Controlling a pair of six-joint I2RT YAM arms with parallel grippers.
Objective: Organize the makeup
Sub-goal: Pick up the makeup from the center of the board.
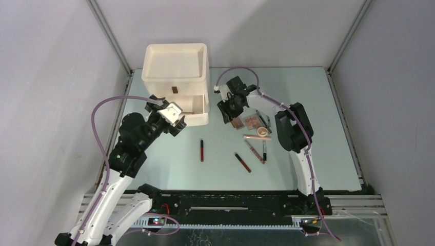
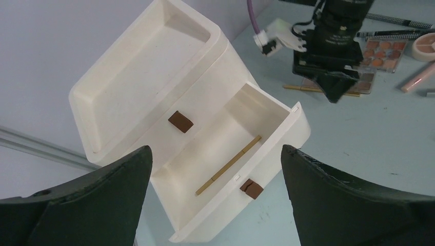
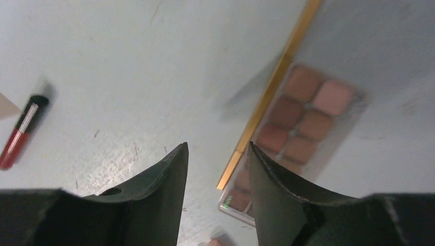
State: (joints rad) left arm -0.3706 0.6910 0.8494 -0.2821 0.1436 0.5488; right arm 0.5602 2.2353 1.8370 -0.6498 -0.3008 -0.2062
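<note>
The makeup lies on the table right of the cream drawer box (image 1: 177, 77). Pink-brown palettes (image 1: 250, 122), a round compact (image 1: 263, 131) and a peach tube (image 1: 256, 137) form a cluster, and dark-red tubes (image 1: 202, 150) lie nearer. My left gripper (image 2: 215, 148) hangs wide open over the pulled-out drawer (image 2: 287, 120), where a gold pencil (image 2: 228, 165) lies. My right gripper (image 3: 218, 148) is low over the table, open with a narrow gap and nothing between its fingers. A second gold pencil (image 3: 272, 92) lies along a palette (image 3: 302, 118), just beyond its right finger.
The box's top is a shallow bare tray (image 2: 143, 77), and brown handles (image 2: 180, 122) mark its drawers. A red tube (image 3: 20, 133) lies to the left of the right gripper. Thin dark pencils (image 2: 390, 34) lie to the right of the palettes. Grey walls close the table on three sides.
</note>
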